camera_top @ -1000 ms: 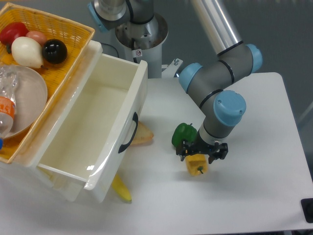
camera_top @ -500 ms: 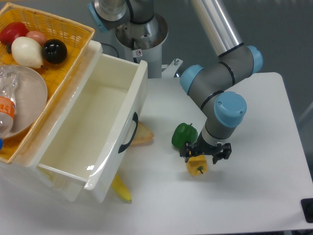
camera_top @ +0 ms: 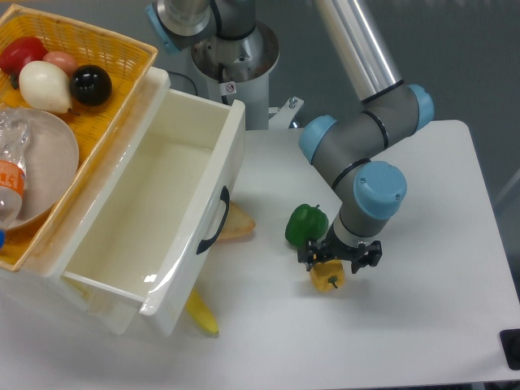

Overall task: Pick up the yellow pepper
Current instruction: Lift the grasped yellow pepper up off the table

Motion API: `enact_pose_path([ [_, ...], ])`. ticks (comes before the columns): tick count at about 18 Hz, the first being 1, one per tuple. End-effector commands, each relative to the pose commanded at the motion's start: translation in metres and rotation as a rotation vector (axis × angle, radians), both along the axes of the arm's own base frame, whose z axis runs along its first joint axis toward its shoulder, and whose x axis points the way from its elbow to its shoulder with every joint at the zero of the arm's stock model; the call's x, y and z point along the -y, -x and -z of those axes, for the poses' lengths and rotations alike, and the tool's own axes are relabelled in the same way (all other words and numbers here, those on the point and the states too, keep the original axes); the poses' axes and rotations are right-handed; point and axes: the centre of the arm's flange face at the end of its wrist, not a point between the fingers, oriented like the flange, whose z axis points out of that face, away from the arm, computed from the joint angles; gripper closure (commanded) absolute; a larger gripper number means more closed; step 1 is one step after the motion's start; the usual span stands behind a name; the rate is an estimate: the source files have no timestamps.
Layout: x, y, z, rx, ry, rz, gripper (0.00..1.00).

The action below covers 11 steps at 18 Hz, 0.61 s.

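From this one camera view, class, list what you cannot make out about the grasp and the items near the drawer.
- Gripper: the open fingertips show below the wrist, but whether they touch the yellow pepper is unclear.
- Yellow pepper: its top is hidden under the gripper.
- Long yellow item: mostly hidden beneath the white drawer.
- Dark object: cut off by the right edge.

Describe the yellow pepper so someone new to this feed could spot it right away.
Start at the open white drawer and look right across the white table to the arm's black tool. The yellow pepper sits directly beneath it. It is blocky and yellow-orange, unlike the round green pepper up-left of it or the long slim yellow item poking out under the drawer.
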Motion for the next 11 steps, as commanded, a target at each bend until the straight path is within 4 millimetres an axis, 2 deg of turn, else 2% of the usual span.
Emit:
enact_pose_path([
  [3, -0.005, -0.003, 0.010, -0.021, 0.046, 0.018, 0.00],
  [5, -0.011, -0.004, 0.010, -0.031, 0.051, 0.029, 0.08],
  [6, -0.011, -0.004, 0.012, -0.028, 0.053, 0.029, 0.15],
  [8, -0.011, -0.004, 0.010, -0.033, 0.050, 0.030, 0.35],
  [9, -0.012, -0.003, 0.007, -0.038, 0.047, 0.028, 0.39],
  [11, -0.013, -0.001, 0.002, -0.049, 0.045, 0.031, 0.59],
])
